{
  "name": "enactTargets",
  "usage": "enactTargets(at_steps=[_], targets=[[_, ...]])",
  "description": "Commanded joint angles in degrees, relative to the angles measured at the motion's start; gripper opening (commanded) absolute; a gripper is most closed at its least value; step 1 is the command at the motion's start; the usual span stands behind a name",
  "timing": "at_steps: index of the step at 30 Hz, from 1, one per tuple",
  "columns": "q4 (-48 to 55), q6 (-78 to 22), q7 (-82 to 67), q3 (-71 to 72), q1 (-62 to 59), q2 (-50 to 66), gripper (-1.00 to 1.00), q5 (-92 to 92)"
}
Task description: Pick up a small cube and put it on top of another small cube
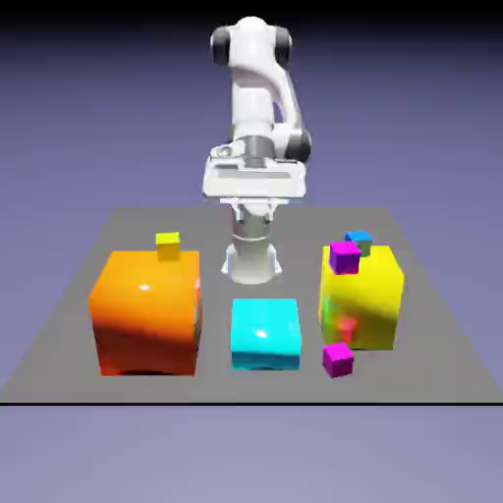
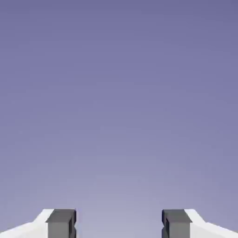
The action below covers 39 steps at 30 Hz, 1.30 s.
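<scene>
two magenta cubes [image 1: 338, 360] lie lower right and right of frame; end effector [image 2: 119, 224] open, empty. lower vertically over one, centre it, then grip.

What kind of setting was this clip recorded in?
A simulated tabletop scene, it seems: a robot arm at the far edge of a plain grey table, glossy blocks such as the big orange one, and only a blank blue-violet backdrop.

Grey tabletop [image 1: 211, 383], bearing an orange block [image 1: 148, 314], cyan block [image 1: 265, 336], yellow block [image 1: 368, 300], magenta cube [image 1: 338, 361] and the robot's base [image 1: 251, 263].
</scene>
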Motion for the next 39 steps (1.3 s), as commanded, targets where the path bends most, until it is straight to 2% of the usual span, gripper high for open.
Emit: enactTargets(at_steps=[1, 39], targets=[[0.4, -0.4, -1.4, -2.0, 2.1, -0.3, 0.00, -0.5], [15.8, -16.6, -54.8, -78.0, 81.0, -12.2, 0.00, -18.2]])
